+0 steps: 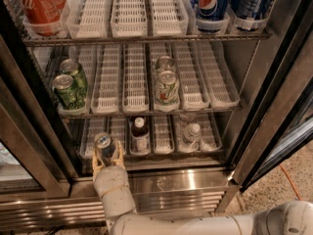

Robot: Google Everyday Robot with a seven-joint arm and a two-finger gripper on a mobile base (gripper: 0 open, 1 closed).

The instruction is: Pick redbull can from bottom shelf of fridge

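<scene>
The redbull can [103, 144] is slim and silver-blue with a shiny top. It is held at the front left of the fridge's bottom shelf [164, 148]. My gripper [107, 155] reaches up from the bottom of the view, with one tan finger on each side of the can, closed against it. The white arm [115, 195] runs down past the steel grille base [161, 199] of the fridge. The can's lower body is hidden by the fingers.
A brown bottle with a white cap [140, 133] and a clear bottle [191, 133] stand on the same shelf. Green cans [68, 89] and a pale can [166, 86] sit one rack up. Coke [36, 4] and Pepsi cans [211, 1] are on top. The black door frame [274, 106] stands right.
</scene>
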